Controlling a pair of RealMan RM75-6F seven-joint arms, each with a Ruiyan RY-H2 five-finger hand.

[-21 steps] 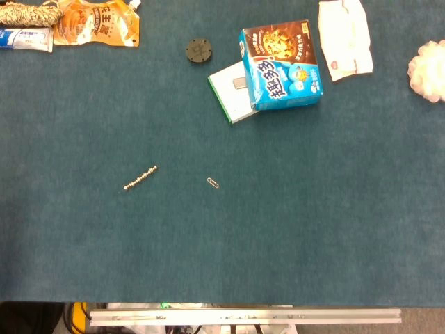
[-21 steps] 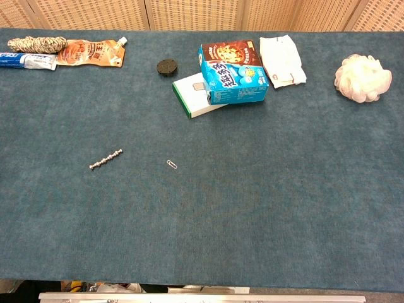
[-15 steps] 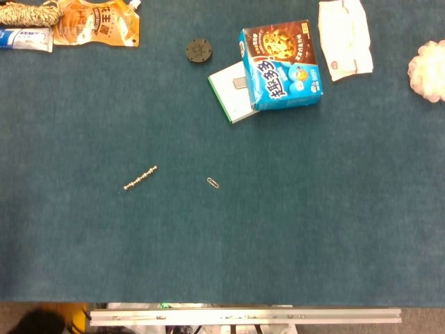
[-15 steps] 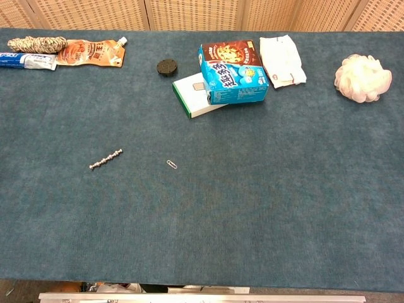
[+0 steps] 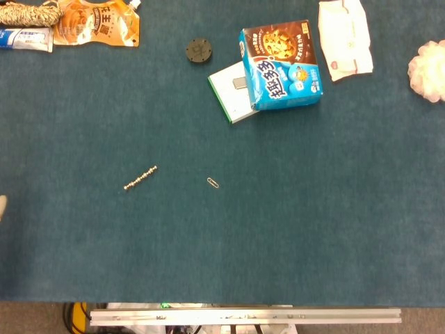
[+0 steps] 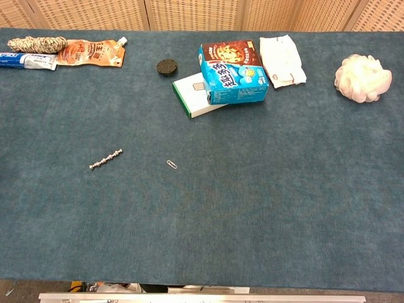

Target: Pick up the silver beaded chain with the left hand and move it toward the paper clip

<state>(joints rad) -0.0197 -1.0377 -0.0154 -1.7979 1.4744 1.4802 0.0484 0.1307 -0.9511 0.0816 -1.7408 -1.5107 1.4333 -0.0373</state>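
The silver beaded chain (image 5: 140, 177) (image 6: 105, 158) lies slanted on the blue cloth, left of centre. A small paper clip (image 5: 214, 182) (image 6: 172, 164) lies a short way to its right, apart from it. Only a pale sliver of my left hand (image 5: 2, 207) shows at the left edge of the head view, well to the left of the chain and a little nearer the front; how its fingers lie cannot be made out. The chest view shows no hand. My right hand is out of sight in both views.
At the back stand a blue cookie box (image 5: 281, 64) leaning on a green-and-white box (image 5: 232, 94), a black disc (image 5: 199, 50), a white packet (image 5: 344, 38), a white mesh puff (image 5: 429, 71), an orange pouch (image 5: 97, 22), a toothpaste tube (image 5: 24, 39) and a rope bundle (image 6: 36, 44).
A dark shape below the table's front left corner has gone, and a pale sliver of my left hand has come in at the left edge. Chain and clip have not moved.
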